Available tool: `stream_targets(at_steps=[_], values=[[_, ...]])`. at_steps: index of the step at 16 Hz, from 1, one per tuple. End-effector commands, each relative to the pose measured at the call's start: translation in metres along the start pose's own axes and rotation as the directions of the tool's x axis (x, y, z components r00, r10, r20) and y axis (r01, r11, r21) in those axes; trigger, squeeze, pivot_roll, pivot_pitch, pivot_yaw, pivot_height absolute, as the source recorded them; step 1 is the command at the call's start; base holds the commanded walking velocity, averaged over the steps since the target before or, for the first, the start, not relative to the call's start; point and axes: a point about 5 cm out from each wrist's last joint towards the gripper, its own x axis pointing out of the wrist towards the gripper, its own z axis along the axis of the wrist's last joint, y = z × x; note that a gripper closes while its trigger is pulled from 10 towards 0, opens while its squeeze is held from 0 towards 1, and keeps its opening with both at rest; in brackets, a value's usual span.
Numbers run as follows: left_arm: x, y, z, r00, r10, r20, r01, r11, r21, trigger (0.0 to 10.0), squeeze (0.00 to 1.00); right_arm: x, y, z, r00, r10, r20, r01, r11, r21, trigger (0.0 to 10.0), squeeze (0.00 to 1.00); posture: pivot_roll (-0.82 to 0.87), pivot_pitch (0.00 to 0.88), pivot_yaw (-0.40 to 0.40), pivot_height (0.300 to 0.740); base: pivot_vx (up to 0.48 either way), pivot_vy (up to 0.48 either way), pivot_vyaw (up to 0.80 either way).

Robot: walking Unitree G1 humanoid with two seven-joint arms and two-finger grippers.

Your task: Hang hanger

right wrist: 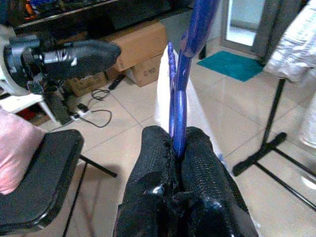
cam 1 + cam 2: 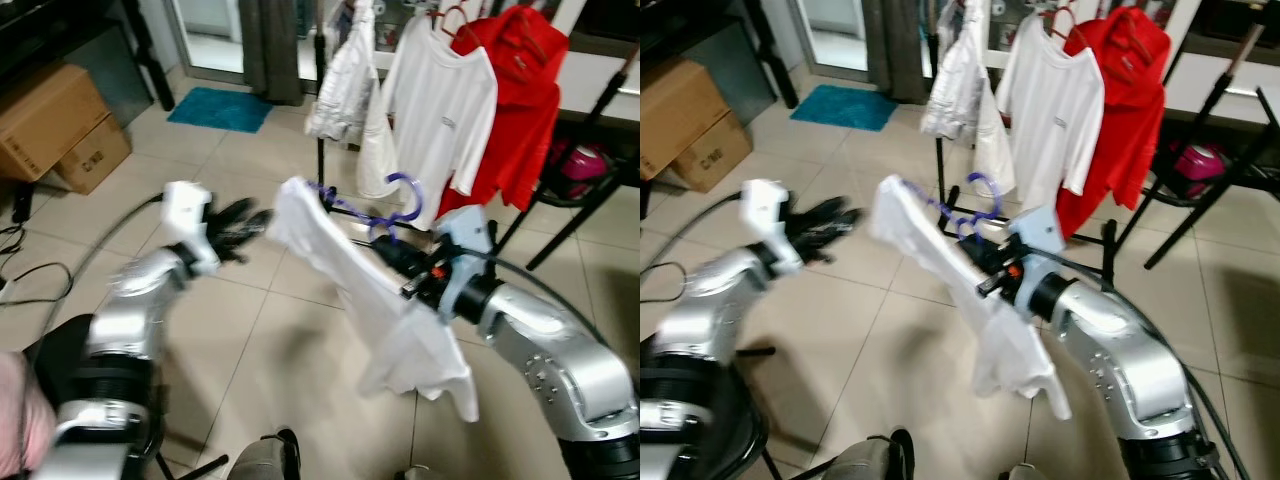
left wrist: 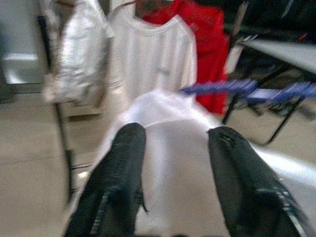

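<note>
A blue plastic hanger [image 2: 400, 192] carries a white garment [image 2: 372, 300] that droops toward the tiled floor. My right gripper [image 2: 395, 255] is shut on the hanger's bar, its fingers [image 1: 158, 148] pinching the blue plastic [image 1: 180, 89]. My left gripper [image 2: 245, 225] is open and held just left of the garment's shoulder, apart from it; in the left wrist view the cloth [image 3: 168, 113] lies beyond its spread fingers [image 3: 126, 163]. Behind stands a clothes rack [image 2: 321, 150] with a silvery jacket [image 2: 340, 80], a white T-shirt [image 2: 440, 110] and a red garment [image 2: 520, 90] hanging.
Cardboard boxes [image 2: 55, 125] sit at the far left, with a teal mat [image 2: 220, 108] by the doorway. Cables [image 2: 20, 260] trail on the floor at left. A black chair [image 1: 34, 177] stands near me. Black table legs [image 2: 590, 200] cross at the right.
</note>
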Motion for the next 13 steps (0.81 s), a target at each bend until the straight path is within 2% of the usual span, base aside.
stream_targets(at_steps=[1,2,3,5,6,7,8,9,10,12,13], values=[[0.005,-0.008,-0.001,1.0,-0.01,-0.002,0.01,0.999,-0.032,10.0,1.0,0.001,0.005,0.01,0.999,0.005,0.043,-0.004,0.999,-0.036,10.0,0.0,-0.07,0.102,0.08,0.74,0.0,0.0,0.0],[0.019,-0.024,-0.007,1.0,-0.011,-0.02,0.01,0.999,-0.046,10.0,0.0,0.004,0.009,0.01,0.998,0.015,0.053,-0.013,0.999,-0.034,10.0,0.0,-0.08,0.103,0.081,0.74,0.0,0.0,0.0],[0.021,-0.028,-0.009,0.999,-0.004,-0.032,0.003,0.999,-0.041,10.0,0.0,0.004,0.01,0.011,0.998,0.018,0.057,-0.017,0.999,-0.031,10.0,0.0,-0.08,0.103,0.081,0.74,0.0,0.0,0.0],[0.029,-0.034,-0.012,0.993,0.097,-0.066,-0.099,0.994,-0.037,10.0,0.0,0.003,0.014,0.011,0.997,0.044,0.067,-0.042,0.999,-0.029,10.0,0.0,-0.08,0.105,0.082,0.74,0.0,0.0,0.0],[0.031,-0.036,-0.014,0.989,0.131,-0.074,-0.133,0.991,-0.033,10.0,0.0,0.002,0.016,0.012,0.994,0.065,0.083,-0.064,0.998,-0.013,10.0,0.0,-0.08,0.104,0.082,0.74,0.0,0.0,0.0],[0.033,-0.037,-0.015,0.984,0.155,-0.082,-0.158,0.987,-0.034,10.0,0.0,0.001,0.019,0.016,0.988,0.097,0.123,-0.103,0.994,0.04,10.0,0.0,-0.08,0.103,0.079,0.74,0.0,0.0,0.0],[0.033,-0.037,-0.016,0.984,0.156,-0.083,-0.159,0.987,-0.034,10.0,0.0,0.0,0.02,0.017,0.986,0.106,0.131,-0.113,0.992,0.048,10.0,0.0,-0.08,0.103,0.079,0.74,0.0,0.0,0.0],[0.034,-0.035,-0.015,0.976,0.197,-0.091,-0.196,0.98,0.02,10.0,0.0,-0.001,0.019,0.018,0.983,0.114,0.141,-0.125,0.99,0.067,10.0,0.0,-0.07,0.101,0.079,0.74,0.0,0.0,0.0],[0.034,-0.035,-0.014,0.973,0.212,-0.091,-0.21,0.977,0.034,10.0,0.0,-0.001,0.019,0.018,0.983,0.114,0.143,-0.125,0.989,0.073,10.0,0.0,-0.07,0.101,0.08,0.74,0.0,0.0,0.0],[0.036,-0.039,-0.012,0.975,0.206,-0.082,-0.202,0.978,0.056,10.0,0.0,-0.002,0.017,0.017,0.983,0.113,0.144,-0.125,0.989,0.083,10.0,0.0,-0.07,0.1,0.081,0.74,0.0,0.0,0.0],[0.036,-0.04,-0.01,0.978,0.196,-0.073,-0.189,0.978,0.091,10.0,0.0,-0.002,0.018,0.017,0.982,0.122,0.145,-0.135,0.987,0.088,10.0,0.0,-0.07,0.098,0.081,0.74,0.0,0.0,0.0]])
